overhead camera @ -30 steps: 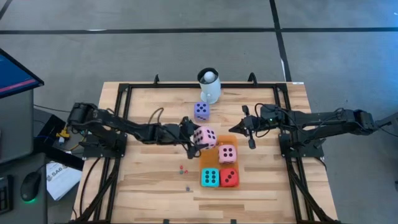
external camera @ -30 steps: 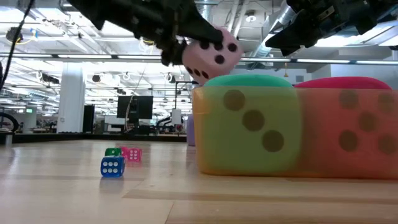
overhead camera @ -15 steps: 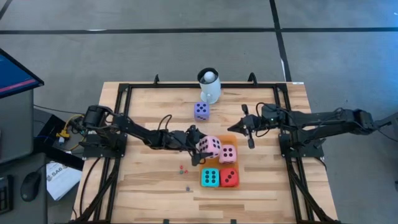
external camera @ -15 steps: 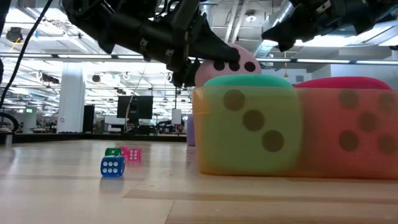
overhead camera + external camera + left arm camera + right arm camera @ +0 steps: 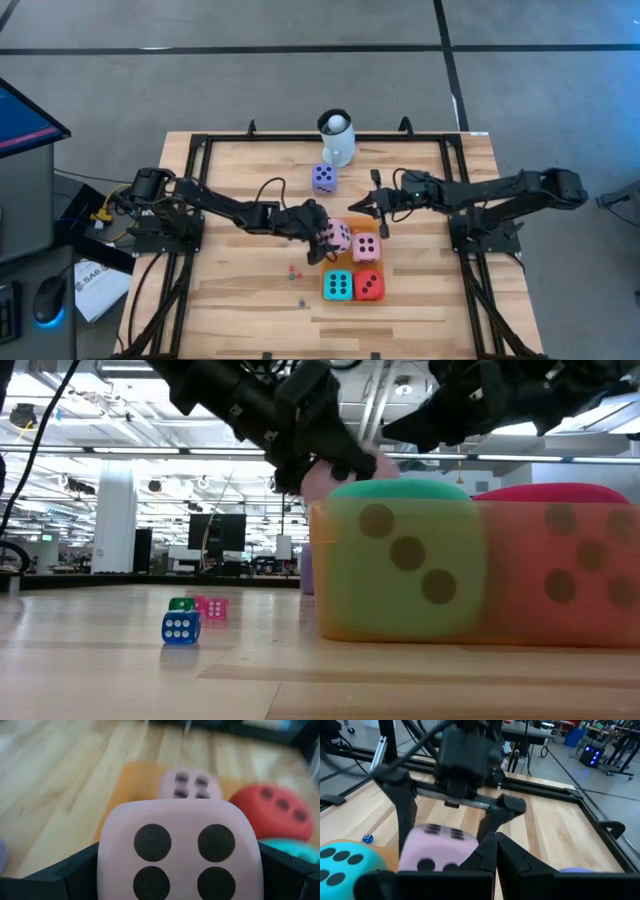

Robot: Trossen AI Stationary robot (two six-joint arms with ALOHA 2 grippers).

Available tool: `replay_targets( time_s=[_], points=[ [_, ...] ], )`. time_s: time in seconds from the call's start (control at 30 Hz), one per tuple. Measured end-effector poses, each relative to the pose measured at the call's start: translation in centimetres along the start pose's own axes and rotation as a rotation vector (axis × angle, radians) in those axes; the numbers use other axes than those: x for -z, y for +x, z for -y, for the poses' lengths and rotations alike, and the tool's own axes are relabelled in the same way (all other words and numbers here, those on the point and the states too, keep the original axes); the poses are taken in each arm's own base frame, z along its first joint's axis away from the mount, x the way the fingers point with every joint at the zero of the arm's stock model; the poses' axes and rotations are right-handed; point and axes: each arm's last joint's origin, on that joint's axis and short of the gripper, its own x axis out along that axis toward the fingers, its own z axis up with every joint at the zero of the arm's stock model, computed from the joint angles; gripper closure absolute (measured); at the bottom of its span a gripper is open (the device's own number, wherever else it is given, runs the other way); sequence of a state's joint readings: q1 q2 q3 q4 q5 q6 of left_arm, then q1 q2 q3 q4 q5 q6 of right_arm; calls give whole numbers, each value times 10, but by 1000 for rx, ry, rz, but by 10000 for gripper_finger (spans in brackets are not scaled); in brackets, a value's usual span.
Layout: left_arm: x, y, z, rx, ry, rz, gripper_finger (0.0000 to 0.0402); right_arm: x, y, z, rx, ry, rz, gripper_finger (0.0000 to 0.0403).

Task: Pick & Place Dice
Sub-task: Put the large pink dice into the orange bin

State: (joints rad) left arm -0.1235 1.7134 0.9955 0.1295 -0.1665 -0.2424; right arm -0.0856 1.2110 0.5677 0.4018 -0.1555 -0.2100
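— Where's the pink die [image 5: 337,236]?
— Clamped in the left gripper [image 5: 326,238], at the orange bin [image 5: 352,223], beside a second pink die [image 5: 366,247].
— The right gripper [image 5: 377,212]?
— Fingers pressed together, empty — just above.

Open-plan robotics lab: wooden bench [image 5: 250,300] standing on grey concrete, ceiling strip lights [image 5: 90,452] glowing over rows of desks and monitors [image 5: 215,532], equipment carts [image 5: 592,755] sitting behind.

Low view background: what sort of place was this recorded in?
Probably an open lab or workshop floor: the low view shows exposed ceiling ducts and rows of workstations behind the wooden table, and the high view shows grey concrete.
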Motion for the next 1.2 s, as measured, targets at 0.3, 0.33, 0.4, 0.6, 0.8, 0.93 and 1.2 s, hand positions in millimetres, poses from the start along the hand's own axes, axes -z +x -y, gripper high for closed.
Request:
replay_targets(
  time_s=[0.3, 0.33, 0.4, 0.6, 0.8, 0.93, 1.2],
  points=[
    [-1, 1, 1, 23, -17, -41, 23, -1, 3, 0, -9, 4, -22, 403],
    [-1, 1, 1, 23, -19, -42, 23, 0, 3, 0, -10, 5, -28, 403],
    [-1, 1, 1, 24, -19, -38, 23, 0, 3, 0, -10, 5, -29, 403],
    [-4, 1, 2, 44, -20, -14, 23, 0, 3, 0, -11, 5, -28, 403],
    [-17, -1, 6, 52, -15, 10, 23, 0, 3, 0, -10, 4, -25, 403],
    [-24, -2, 10, 63, 8, 21, 23, 0, 3, 0, -10, 4, -25, 403],
    [-33, -7, 30, 73, 27, 51, 23, 0, 3, 0, -10, 4, -25, 403]
  ],
)
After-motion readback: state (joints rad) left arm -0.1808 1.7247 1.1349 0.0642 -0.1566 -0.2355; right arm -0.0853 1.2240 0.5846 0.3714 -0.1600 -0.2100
